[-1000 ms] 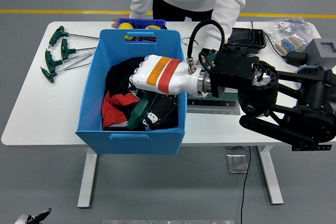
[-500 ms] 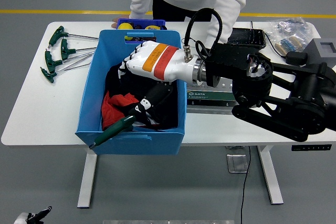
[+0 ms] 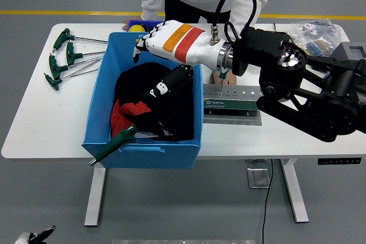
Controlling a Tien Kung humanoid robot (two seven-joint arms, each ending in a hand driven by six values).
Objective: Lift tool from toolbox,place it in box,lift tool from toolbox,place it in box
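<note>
My right hand (image 3: 150, 50) is white with orange and red labels. It hangs over the back of the blue box (image 3: 97, 112), with its fingers (image 3: 143, 39) relaxed and holding nothing. A green-handled tool (image 3: 114, 143) lies in the box on black and red cloth (image 3: 151, 110). Its tip pokes over the box's front left rim. The green toolbox tray (image 3: 231, 105) sits right of the box, under my forearm. A small white part of my left hand (image 3: 34, 236) shows at the bottom left corner, below the table.
Several green T-handle tools (image 3: 66, 58) lie on the table left of the box. A small blue bin with yellow balls (image 3: 150, 25) stands behind the box, by the hand (image 3: 124, 25) of a person in a white top. Bags (image 3: 311, 35) and grey boxes (image 3: 350, 55) sit at the far right.
My right hand let go of the green-handled tool in the box, then rose and moved toward the box's back. The tool slid toward the front left rim.
</note>
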